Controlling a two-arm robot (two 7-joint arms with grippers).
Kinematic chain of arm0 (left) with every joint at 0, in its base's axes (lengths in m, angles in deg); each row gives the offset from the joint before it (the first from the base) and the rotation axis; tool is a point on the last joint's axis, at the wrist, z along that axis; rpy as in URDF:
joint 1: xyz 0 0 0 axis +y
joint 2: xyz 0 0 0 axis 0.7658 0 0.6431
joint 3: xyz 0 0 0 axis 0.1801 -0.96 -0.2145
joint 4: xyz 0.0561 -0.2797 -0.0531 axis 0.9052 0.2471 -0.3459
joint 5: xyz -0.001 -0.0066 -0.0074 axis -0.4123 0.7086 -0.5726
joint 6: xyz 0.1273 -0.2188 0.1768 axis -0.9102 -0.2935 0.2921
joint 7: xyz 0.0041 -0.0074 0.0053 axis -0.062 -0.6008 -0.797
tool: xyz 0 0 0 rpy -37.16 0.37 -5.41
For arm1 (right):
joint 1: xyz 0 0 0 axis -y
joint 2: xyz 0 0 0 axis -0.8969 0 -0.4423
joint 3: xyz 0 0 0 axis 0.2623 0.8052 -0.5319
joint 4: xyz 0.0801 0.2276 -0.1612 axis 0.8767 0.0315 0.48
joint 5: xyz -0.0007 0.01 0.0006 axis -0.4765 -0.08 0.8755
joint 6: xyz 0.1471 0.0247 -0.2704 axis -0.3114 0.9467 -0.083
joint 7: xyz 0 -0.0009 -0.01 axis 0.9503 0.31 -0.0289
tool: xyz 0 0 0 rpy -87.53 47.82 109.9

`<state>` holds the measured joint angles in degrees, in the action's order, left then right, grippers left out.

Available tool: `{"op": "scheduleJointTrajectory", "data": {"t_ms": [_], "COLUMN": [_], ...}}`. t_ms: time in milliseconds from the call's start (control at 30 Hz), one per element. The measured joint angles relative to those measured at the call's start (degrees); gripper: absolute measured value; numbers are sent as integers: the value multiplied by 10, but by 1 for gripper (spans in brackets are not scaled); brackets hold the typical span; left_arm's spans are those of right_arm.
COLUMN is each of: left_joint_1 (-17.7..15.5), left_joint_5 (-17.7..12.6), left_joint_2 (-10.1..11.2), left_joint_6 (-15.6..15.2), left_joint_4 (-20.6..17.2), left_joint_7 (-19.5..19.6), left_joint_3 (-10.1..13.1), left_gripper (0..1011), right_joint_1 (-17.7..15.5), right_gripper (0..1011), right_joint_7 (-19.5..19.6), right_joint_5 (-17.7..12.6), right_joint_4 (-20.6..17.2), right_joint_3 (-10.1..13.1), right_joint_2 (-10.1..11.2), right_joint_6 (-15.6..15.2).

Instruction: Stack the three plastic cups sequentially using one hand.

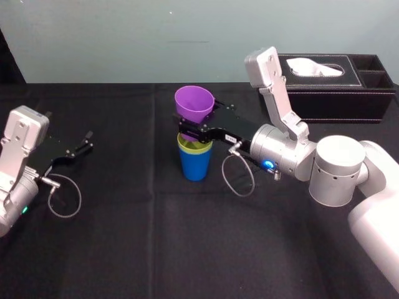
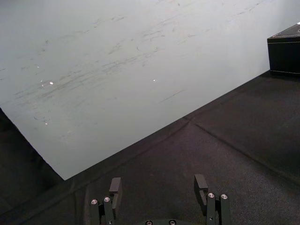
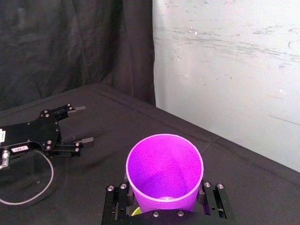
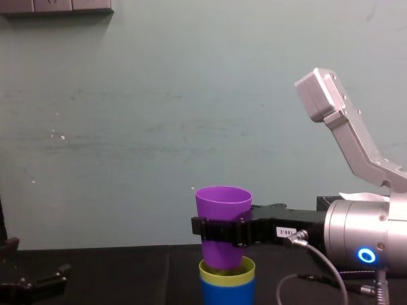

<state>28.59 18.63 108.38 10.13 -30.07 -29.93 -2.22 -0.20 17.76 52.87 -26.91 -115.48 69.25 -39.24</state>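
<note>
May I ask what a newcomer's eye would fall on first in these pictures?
The purple cup stands out, clamped in the right gripper at centre, its base dipping into the yellow-green cup nested in the blue cup. The left gripper sits open at the left, and a tissue box stands back right.

Three cups (purple cup (image 1: 194,103), yellow-green cup (image 1: 186,147), blue cup (image 1: 195,167)), one tissue box (image 1: 336,93), two grippers (left gripper (image 1: 86,142), right gripper (image 1: 192,129))
</note>
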Motion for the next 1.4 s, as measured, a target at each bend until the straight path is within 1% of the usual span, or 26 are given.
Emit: {"op": "scheduleJointTrajectory", "data": {"t_ms": [233, 633, 1067, 1233, 1400], "left_joint_1": [0, 0, 0, 0, 0], "left_joint_5": [0, 0, 0, 0, 0], "left_joint_2": [0, 0, 0, 0, 0], "left_joint_6": [0, 0, 0, 0, 0], "left_joint_4": [0, 0, 0, 0, 0], "left_joint_7": [0, 0, 0, 0, 0], "left_joint_3": [0, 0, 0, 0, 0], "left_gripper": [1011, 1011, 1011, 1011, 1011], "right_joint_1": [-2, -7, -12, -16, -16], "right_gripper": [724, 724, 724, 724, 724], "right_joint_7": [1, 3, 5, 4, 3], "right_joint_5": [2, 4, 6, 1, 1], "right_joint_4": [3, -6, 2, 9, 9], "right_joint_3": [-3, -5, -6, -3, -3], "right_joint_2": [0, 2, 1, -2, -2], "right_joint_6": [-1, -2, -5, 0, 0]}}
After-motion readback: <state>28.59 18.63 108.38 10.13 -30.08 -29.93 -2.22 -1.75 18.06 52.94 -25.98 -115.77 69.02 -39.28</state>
